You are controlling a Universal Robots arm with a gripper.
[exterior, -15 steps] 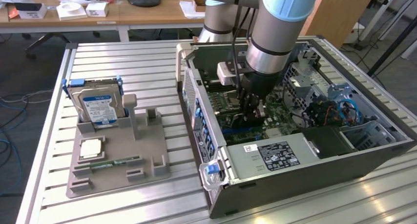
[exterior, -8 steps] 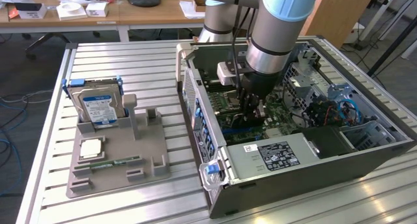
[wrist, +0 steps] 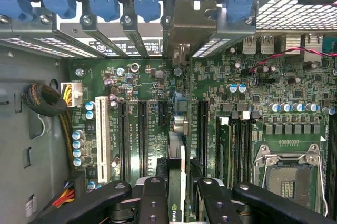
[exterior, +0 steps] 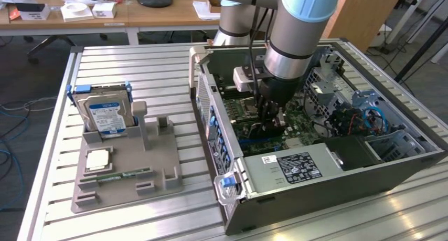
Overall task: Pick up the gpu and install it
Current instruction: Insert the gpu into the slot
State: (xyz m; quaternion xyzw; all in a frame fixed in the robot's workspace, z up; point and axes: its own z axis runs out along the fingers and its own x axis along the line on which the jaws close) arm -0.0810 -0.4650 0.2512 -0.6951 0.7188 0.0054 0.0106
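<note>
The tool hangs inside the open computer case, fingers pinching the gpu on edge. The card stands upright over the green motherboard among the dark expansion slots, its metal bracket close to the rear slot openings. In the exterior view, the hard drive stands at nine o'clock from the case, above the slatted surface.
</note>
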